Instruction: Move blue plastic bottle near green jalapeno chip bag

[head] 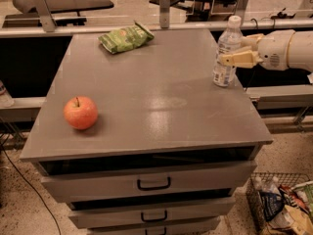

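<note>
The blue plastic bottle [223, 73], clear with a white cap and white label, stands upright at the table's right edge. My gripper [231, 49] reaches in from the right at the bottle's mid height. It is closing, with one tan finger [237, 58] across the front of the bottle and the other behind it. The bottle's base rests on the table. The green jalapeno chip bag [125, 37] lies flat at the table's far edge, left of centre and well apart from the bottle.
A red-orange apple [80, 112] sits near the front left of the grey table [161, 97]. Drawers with dark handles [153, 183] are below the top. A wire basket of packets [281, 204] stands on the floor at the lower right. Metal rails [165, 6] run behind the table.
</note>
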### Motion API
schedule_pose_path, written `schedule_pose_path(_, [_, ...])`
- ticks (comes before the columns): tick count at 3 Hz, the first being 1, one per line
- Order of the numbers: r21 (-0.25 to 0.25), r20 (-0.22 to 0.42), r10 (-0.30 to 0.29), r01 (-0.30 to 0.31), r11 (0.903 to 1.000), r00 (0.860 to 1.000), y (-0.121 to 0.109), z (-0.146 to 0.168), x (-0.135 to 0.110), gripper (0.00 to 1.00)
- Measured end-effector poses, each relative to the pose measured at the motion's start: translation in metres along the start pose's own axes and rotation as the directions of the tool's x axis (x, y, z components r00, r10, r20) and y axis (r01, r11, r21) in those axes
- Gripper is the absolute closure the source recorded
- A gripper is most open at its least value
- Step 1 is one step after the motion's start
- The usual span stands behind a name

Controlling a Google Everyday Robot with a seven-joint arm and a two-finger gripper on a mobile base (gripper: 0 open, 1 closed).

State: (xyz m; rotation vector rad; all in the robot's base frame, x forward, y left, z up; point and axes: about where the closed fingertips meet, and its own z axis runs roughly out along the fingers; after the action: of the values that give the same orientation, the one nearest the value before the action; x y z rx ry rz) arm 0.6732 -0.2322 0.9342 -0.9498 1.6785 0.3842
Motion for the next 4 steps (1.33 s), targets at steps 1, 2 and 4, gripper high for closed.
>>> schedule_pose_path(1, [0.024,0.049,-0.033,0.031,0.9992,0.998,-0.011,-0.019,-0.021,0.84])
schedule_pose_path(2, [0.087,0.091,-0.121,0.113,0.9898,0.988,-0.033,-0.057,-0.065,1.00])
schedule_pose_path(4, [0.124,0.121,-0.127,0.112,0.9859,0.984,-0.044,-0.043,-0.076,1.00])
